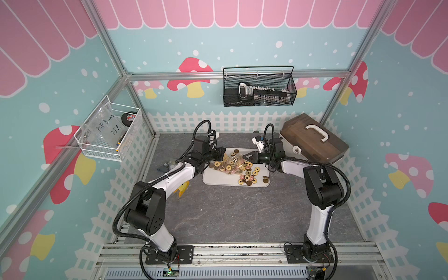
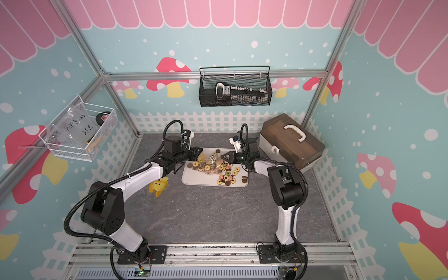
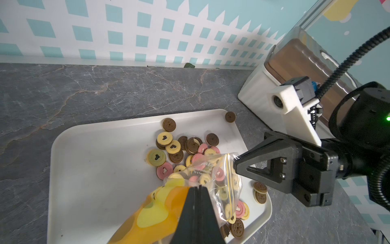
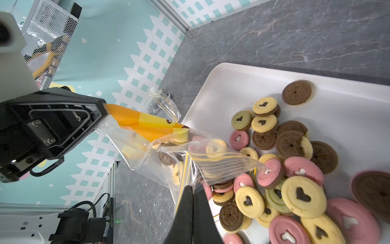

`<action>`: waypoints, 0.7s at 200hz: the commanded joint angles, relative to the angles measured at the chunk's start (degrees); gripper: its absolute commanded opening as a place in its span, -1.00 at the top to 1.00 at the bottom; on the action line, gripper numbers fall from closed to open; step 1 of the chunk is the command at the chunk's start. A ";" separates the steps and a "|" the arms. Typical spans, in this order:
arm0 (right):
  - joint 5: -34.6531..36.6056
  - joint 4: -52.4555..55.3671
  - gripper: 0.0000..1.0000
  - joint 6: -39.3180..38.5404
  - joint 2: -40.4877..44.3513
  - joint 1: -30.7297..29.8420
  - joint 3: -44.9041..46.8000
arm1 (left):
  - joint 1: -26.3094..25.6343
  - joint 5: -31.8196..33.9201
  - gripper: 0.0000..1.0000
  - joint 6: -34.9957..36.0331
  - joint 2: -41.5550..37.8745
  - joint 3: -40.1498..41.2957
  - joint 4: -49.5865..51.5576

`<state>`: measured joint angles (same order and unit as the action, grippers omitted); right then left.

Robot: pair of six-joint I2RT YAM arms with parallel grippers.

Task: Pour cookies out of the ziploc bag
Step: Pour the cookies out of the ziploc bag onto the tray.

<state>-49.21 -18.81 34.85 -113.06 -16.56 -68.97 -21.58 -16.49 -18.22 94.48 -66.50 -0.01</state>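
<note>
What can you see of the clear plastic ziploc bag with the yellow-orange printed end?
The clear plastic ziploc bag is thin, crinkled film with a yellow zip line and a yellow-orange cartoon print at one end. It is held over the white tray, the left gripper pinching the printed end and the right gripper the clear zip end. Some round cookies are inside.
</note>
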 commanded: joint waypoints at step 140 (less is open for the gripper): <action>10.53 -6.94 0.33 1.10 10.07 4.69 9.76 | -6.76 5.66 1.00 4.41 -1.03 -11.18 8.79</action>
<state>-40.40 -23.05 35.14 -105.67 -12.38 -60.60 -28.36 -11.33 -15.14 94.08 -74.11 8.45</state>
